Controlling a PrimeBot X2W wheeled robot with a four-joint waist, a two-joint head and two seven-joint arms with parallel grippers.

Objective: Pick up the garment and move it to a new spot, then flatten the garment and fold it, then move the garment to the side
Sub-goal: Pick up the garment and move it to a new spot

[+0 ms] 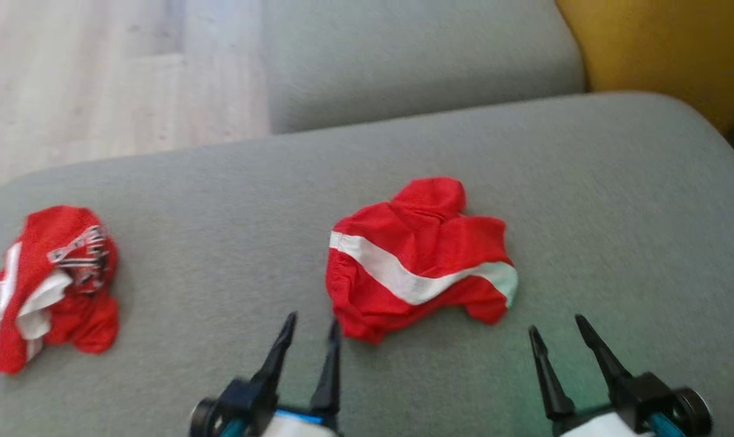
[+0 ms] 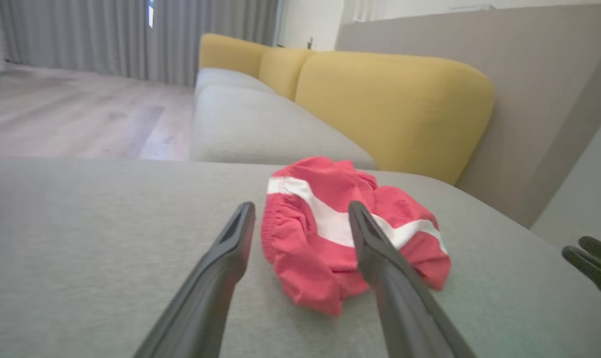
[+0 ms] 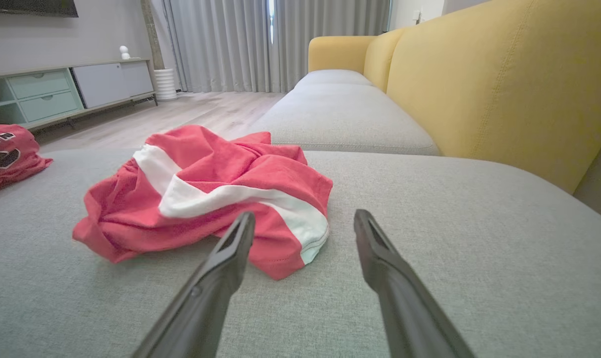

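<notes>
**Red garment lies crumpled on sofa seat between two spread hands**

A red garment (image 1: 415, 261) with a broad white stripe lies crumpled on the grey sofa seat (image 1: 221, 194), just ahead of the left hand (image 1: 312, 320) and to its right. Its near edge comes close beside that hand's right fingertip; whether the two touch cannot be told. The left hand's two dark fingers are spread and pinch nothing. The right hand (image 1: 556, 324) is likewise spread and empty, with the garment's white-tipped corner just ahead of it and to its left. A second red garment (image 1: 54, 285), with white and dark markings, sits bunched well to the left of the left hand. A yellow backrest (image 1: 658, 48) rises far beyond the right hand, and pale wood floor (image 1: 99, 79) lies far beyond the left.
</notes>
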